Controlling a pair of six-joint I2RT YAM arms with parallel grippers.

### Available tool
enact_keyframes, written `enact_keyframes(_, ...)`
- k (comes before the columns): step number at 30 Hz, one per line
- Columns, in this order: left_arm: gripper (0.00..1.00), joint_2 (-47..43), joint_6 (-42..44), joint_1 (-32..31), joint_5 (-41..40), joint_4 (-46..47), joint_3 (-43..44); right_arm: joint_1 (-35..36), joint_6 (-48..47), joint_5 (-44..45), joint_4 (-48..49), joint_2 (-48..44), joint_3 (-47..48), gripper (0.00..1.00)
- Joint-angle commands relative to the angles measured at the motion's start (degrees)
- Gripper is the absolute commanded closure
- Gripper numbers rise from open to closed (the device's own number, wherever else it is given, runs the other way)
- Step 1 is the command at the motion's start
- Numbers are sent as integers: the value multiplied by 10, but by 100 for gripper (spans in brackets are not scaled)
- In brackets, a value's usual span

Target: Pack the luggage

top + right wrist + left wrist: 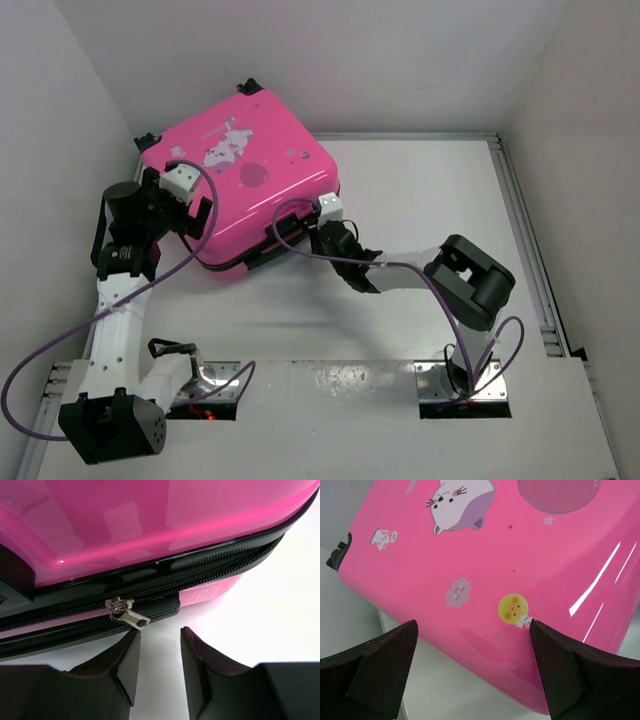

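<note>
The left claw (183, 210) stands spread wide in the overhead view, holding nothing. The hot-pink luggage (250, 175) lies flat and closed on the white table (420, 200), just ahead of this claw, with its near-left edge beside the fingertips. The right claw (322, 235) sits low against the opposite near edge of the case, its tips close to the black seam. From here I cannot tell how far its jaws are parted.

From the left wrist, the left claw (472, 645) shows both dark fingers (380, 665) far apart. The glossy shell of the luggage (520, 555) fills the space beyond and between them, and its rounded edge crosses the gap without touching either tip. A white cat print (457, 502) lies farther ahead, and a black wheel (337, 555) pokes out ahead to the left.

From the right wrist, the right claw (160, 640) is partly parted and grips nothing; only bare table (260, 620) shows between the tips. The side of the luggage (150, 520) runs straight across in front. Its black zipper (215, 565) is just beyond the fingertips, and the metal zipper pull (127, 616) hangs directly above the left-hand tip — close, outside the gap.
</note>
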Motion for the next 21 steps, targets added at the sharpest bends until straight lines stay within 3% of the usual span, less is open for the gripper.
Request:
enact_keyframes(1,1,-4,0,5,-1,18,-8,8,-8,-31,77,-25,2,62)
enact_keyframes(16,1,6,-5,5,4,18,-13,18,4,-10,89,-21,17,60)
enact_keyframes(21,1,11,-5,5,4,24,-13,0,20,10,42,-1,45,62)
